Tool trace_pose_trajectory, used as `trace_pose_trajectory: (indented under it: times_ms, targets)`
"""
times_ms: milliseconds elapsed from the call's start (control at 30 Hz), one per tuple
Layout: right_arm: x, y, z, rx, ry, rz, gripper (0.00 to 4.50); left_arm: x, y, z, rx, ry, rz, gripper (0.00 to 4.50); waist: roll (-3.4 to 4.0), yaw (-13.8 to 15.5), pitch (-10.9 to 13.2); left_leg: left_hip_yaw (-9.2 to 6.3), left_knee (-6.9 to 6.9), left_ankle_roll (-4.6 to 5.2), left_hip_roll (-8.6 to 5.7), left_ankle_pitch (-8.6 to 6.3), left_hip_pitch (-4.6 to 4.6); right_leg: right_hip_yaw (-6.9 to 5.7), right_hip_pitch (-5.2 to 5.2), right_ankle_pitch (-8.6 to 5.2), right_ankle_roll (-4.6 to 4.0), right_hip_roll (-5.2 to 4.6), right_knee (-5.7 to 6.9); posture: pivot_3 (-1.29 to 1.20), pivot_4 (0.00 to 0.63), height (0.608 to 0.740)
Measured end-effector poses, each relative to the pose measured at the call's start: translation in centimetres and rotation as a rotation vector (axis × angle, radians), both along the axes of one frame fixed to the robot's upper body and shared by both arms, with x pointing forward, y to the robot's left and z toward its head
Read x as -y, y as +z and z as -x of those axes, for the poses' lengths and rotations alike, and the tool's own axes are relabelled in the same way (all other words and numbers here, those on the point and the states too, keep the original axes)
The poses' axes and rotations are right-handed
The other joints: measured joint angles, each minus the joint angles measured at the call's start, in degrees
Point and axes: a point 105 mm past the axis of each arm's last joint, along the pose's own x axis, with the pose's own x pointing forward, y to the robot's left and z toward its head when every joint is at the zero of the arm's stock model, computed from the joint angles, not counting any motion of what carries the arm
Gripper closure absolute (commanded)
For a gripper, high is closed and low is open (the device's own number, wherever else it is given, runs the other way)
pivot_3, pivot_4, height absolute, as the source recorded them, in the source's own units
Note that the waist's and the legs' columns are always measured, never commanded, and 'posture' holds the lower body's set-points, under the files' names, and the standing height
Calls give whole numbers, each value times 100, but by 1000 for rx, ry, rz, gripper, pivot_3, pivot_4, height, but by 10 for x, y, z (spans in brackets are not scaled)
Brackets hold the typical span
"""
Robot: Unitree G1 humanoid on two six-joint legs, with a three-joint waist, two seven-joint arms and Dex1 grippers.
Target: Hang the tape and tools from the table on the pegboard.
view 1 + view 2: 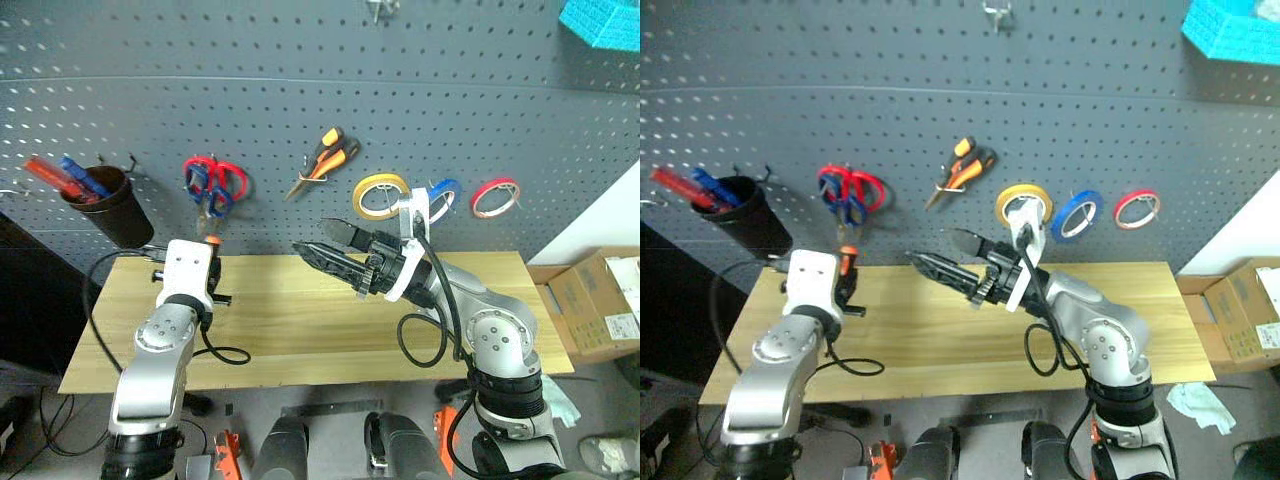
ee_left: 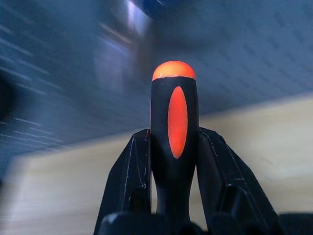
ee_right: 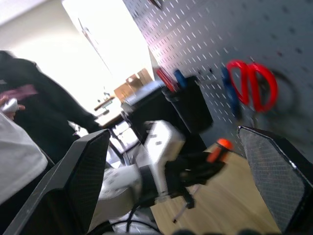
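At the left, our left gripper (image 2: 173,161) has its fingers clenched round the screwdriver (image 2: 174,142), handle end forward, lifted off the table (image 1: 300,340) so we can carry it to a hook on the pegboard (image 1: 300,100). The pliers (image 1: 325,160) and blue tape (image 1: 1076,215) already hang there, between the red scissors (image 1: 214,185) and red roll (image 1: 495,197). Our right gripper (image 1: 325,245) waits with fingers released, spread wide and empty, apparently keeping out of the way.
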Motion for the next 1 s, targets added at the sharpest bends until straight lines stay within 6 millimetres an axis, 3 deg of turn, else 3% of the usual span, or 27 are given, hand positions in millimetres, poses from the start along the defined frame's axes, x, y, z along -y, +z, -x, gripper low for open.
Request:
trace_pose_trajectory:
  times_ms: [167, 267, 400, 433, 633, 700, 900, 1000]
  targets:
    - [-3, 1, -5, -3, 17, -15, 0, -6, 30, 17, 153, 87, -159, 3581, 5, 221, -204, 1, 3, 1, 2, 3, 69, -2, 66, -2, -5, 8, -2, 376, 0, 740]
    - [-8, 7, -6, 30, 45, -23, 0, -8, 66, 11, 301, 108, -219, 3581, 2, 379, -261, 1, 3, 4, 18, 5, 96, -26, 107, -19, -48, 12, -13, 381, 0, 740]
    - [-11, 13, -12, 50, 42, -47, 0, -19, 111, -11, 448, 125, -235, 3581, 13, 536, -366, 2, 8, 9, 16, 9, 103, -30, 121, -17, -49, 12, -9, 377, 0, 740]
    - [-12, 15, -16, 62, 27, -52, 0, -21, 124, -25, 476, 113, -222, 3581, 6, 586, -380, 0, 13, 10, 16, 9, 106, -34, 125, -17, -49, 12, -3, 377, 0, 740]
    - [-10, 25, -24, 127, -40, -81, 0, -27, 169, -67, 590, 38, -156, 3581, -9, 704, -393, 1, 8, 9, 16, 11, 91, -32, 112, 1, -18, 14, -5, 338, 0, 740]
    - [-9, 25, -28, 136, -69, -76, 0, -25, 178, -78, 612, -5, -131, 3581, -9, 707, -394, 4, 6, 4, 13, 8, 88, -28, 110, 15, -38, 10, -2, 325, 0, 740]
    - [-5, 25, -34, 174, -137, -65, 0, -27, 167, -115, 546, -63, -37, 3581, -12, 686, -398, 4, 5, 3, 14, 7, 87, -32, 110, 19, -45, 12, -2, 303, 0, 740]
    - [-4, 25, -35, 176, -149, -65, 0, -29, 169, -122, 553, -67, 7, 3581, -12, 665, -398, 4, 7, 4, 14, 8, 90, -29, 111, 19, -45, 12, 0, 280, 0, 740]
